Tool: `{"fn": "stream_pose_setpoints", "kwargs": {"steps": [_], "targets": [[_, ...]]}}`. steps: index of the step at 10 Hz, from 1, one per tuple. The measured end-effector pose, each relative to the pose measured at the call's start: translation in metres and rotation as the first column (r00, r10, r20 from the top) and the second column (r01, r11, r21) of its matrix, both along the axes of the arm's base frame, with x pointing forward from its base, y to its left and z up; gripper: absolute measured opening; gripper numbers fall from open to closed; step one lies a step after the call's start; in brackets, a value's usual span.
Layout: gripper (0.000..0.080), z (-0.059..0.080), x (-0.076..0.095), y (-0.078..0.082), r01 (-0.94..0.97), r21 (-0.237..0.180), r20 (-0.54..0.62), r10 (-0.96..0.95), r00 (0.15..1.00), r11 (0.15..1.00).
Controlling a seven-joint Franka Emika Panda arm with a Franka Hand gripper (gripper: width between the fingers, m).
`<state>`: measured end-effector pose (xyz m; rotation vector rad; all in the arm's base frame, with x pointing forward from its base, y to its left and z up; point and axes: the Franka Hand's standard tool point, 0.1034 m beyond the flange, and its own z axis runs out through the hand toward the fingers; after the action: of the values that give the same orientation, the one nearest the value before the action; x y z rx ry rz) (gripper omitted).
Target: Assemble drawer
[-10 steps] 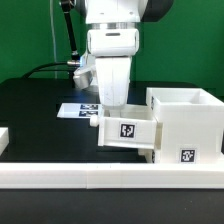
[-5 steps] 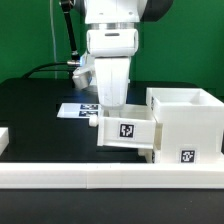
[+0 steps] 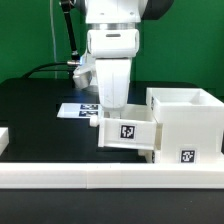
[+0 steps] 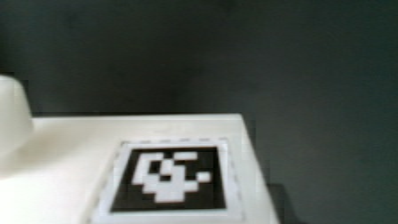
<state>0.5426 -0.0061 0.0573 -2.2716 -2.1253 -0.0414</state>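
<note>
A small white drawer box (image 3: 127,133) with a black marker tag on its front panel sits against the open side of the larger white drawer housing (image 3: 190,125) on the exterior view's right. My gripper (image 3: 110,112) comes straight down onto the box's rear wall, with the fingertips hidden behind the front panel; the fingers look closed on that wall. In the wrist view the box's white panel (image 4: 71,140) and its tag (image 4: 169,180) fill the lower part, over the dark table. My fingers do not show there.
The marker board (image 3: 78,109) lies on the black table behind the arm. A long white ledge (image 3: 110,178) runs along the front edge. A white piece (image 3: 3,138) shows at the exterior view's left edge. Cables hang behind the arm.
</note>
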Motion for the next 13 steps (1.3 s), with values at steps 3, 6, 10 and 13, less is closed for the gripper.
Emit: {"fn": "stream_pose_setpoints", "kwargs": {"steps": [3, 6, 10, 13], "targets": [[0.0042, -0.0008, 0.0005, -0.0006, 0.002, 0.001, 0.005, -0.003, 1.0, 1.0], [0.0042, -0.0012, 0.001, 0.0035, -0.008, 0.004, 0.006, 0.008, 1.0, 1.0], [0.0042, -0.0011, 0.0012, 0.0061, -0.013, 0.004, 0.005, 0.013, 1.0, 1.0], [0.0042, -0.0012, 0.0012, 0.006, -0.012, 0.004, 0.005, 0.012, 1.0, 1.0]]}}
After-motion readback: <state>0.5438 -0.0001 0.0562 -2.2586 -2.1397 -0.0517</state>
